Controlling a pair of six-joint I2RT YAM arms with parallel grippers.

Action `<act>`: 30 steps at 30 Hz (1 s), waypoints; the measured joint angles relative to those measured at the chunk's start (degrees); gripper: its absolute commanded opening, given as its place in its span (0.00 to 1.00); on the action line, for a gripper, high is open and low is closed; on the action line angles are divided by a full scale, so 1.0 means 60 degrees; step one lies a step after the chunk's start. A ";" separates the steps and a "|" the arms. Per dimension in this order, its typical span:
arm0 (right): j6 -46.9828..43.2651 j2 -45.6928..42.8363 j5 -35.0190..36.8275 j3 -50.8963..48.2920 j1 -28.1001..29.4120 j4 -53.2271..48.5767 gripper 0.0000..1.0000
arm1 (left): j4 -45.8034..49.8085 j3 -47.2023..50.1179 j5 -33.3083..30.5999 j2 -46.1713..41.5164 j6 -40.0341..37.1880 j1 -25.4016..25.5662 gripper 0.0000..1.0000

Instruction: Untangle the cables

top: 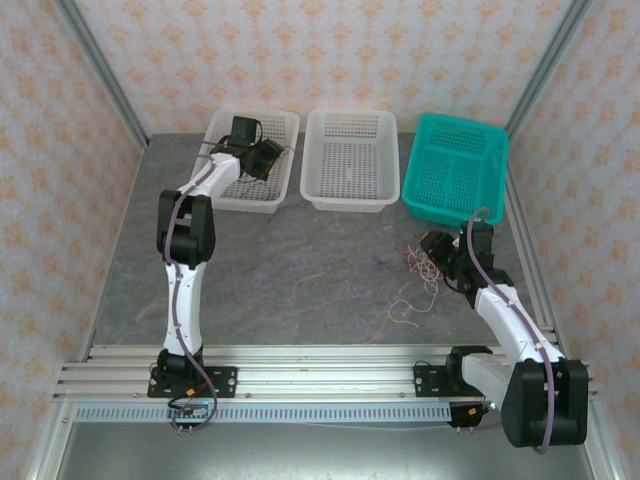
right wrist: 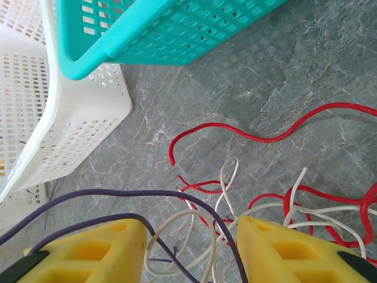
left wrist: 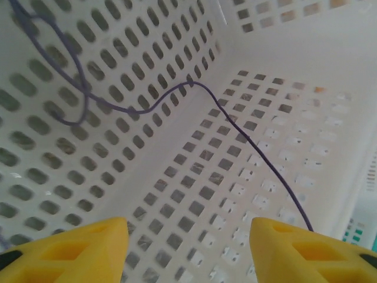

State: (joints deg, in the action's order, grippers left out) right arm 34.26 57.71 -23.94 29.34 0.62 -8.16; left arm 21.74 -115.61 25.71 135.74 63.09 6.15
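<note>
Top view: cable tangle (top: 420, 270) lies near-right on the table (top: 300, 260), just beside the right gripper (top: 432, 247). The left gripper (top: 262, 155) sits well apart in the far-left white basket (top: 282, 120).
Left wrist: jaws apart and empty, purple wire (left wrist: 177, 94) beyond them.
Right wrist: jaws apart astride the tangle, so the right arm is nearer.

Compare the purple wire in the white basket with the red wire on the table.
The thin purple wire runs down the wall and floor of the white perforated plastic basket; the thin red wire lies on the grey marbled table. The purple wire crosses no other; the red wire tangles with white wires. Both are flexible and wavy.
</note>
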 measured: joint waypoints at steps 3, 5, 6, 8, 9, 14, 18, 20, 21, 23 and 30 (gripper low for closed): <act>-0.0022 0.0062 0.0000 0.0004 0.0000 -0.0007 0.45 | 0.0339 -0.0980 0.0200 0.0583 0.0612 0.0004 0.64; -0.0080 0.0109 0.0018 0.0004 0.0000 -0.0062 0.45 | 0.0350 -0.1286 0.0277 0.0750 0.1027 0.0004 0.68; -0.0098 0.0117 0.0022 0.0004 0.0000 -0.0087 0.45 | 0.0350 -0.1399 0.0328 0.0812 0.1195 0.0004 0.68; -0.0146 0.0124 0.0029 0.0018 0.0000 -0.0138 0.44 | 0.0350 -0.1723 0.0437 0.0998 0.1508 0.0004 0.69; -0.0164 0.0124 0.0029 0.0022 0.0000 -0.0142 0.44 | 0.0346 -0.1909 0.0481 0.1118 0.1625 0.0004 0.69; -0.0255 0.0124 0.0073 0.0022 0.0000 -0.0153 0.45 | 0.0321 -0.3162 0.0943 0.2058 0.2240 0.0004 0.57; -0.0331 0.0171 0.0117 0.0025 0.0004 -0.0171 0.44 | 0.0335 -0.3719 0.1162 0.2634 0.2539 -0.0007 0.35; -0.0364 0.0229 0.0160 0.0047 0.0015 -0.0204 0.45 | 0.0382 -0.3730 0.1184 0.2732 0.2637 -0.0007 0.20; -0.0364 0.0251 0.0168 0.0058 0.0015 -0.0211 0.44 | 0.0430 -0.3730 0.1206 0.2739 0.2648 -0.0007 0.14; -0.0393 0.0299 0.0171 0.0076 0.0015 -0.0211 0.45 | 0.0499 -0.3730 0.1249 0.2739 0.2714 -0.0004 0.02; -0.0433 0.0328 0.0171 0.0095 0.0015 -0.0222 0.45 | 0.0565 -0.3763 0.1330 0.2710 0.2517 -0.0025 0.00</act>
State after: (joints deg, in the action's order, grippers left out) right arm 31.66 59.68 -22.92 29.91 0.71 -9.50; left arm 25.12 -138.19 33.69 152.00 78.19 6.00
